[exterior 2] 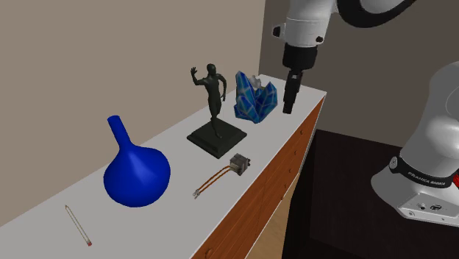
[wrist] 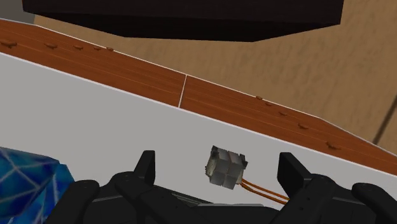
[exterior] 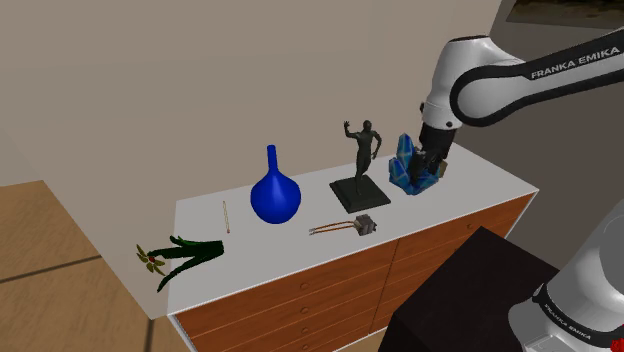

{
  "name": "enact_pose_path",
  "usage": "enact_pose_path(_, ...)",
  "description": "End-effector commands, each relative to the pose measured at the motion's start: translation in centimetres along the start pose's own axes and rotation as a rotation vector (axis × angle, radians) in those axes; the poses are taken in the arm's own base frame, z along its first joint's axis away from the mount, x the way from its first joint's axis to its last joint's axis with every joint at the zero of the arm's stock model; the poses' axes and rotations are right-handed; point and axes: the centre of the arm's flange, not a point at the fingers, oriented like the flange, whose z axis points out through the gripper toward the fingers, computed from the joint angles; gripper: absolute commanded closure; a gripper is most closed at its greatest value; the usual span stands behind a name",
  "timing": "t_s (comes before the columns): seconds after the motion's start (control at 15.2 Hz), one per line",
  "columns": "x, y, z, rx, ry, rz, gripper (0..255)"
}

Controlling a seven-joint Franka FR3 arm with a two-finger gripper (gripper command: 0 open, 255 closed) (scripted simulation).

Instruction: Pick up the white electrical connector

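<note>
**Gripper open over counter's end, connector lying down-frame to its left**

Franka arm's black gripper (exterior: 432, 160) hangs over the white counter (exterior: 470, 190) in the upper right of the shoulder view, just beside a blue crystal cluster (exterior: 412, 172). Its fingers stand wide apart and hold nothing. The connector (exterior: 366, 225), a small pale grey block, lies near the counter's front edge at centre frame. It is down-left of the gripper and well apart from it, in front of a dark statuette (exterior: 362, 160). Orange-brown wires (exterior: 328, 229) trail from it toward frame left, so its long axis runs roughly along the front edge. In the wrist view the connector (wrist: 225, 168) shows between the fingers, touched by neither, its wires leading toward one of them. A descent toward the front edge looks needed, perhaps with a wrist turn to close across the block.
</note>
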Motion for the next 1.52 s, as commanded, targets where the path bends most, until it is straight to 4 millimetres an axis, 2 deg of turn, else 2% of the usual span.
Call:
enact_pose_path(0.0, 1.0, -0.5, 2.3, 0.002, 0.006, 0.011, 0)
enact_pose_path(1.06, 10.3, -4.8, 20.6, 0.013, 0.028, 0.097, 0)
enact_pose_path(1.45, 10.3, -4.8, 23.8, 0.013, 0.028, 0.097, 0)
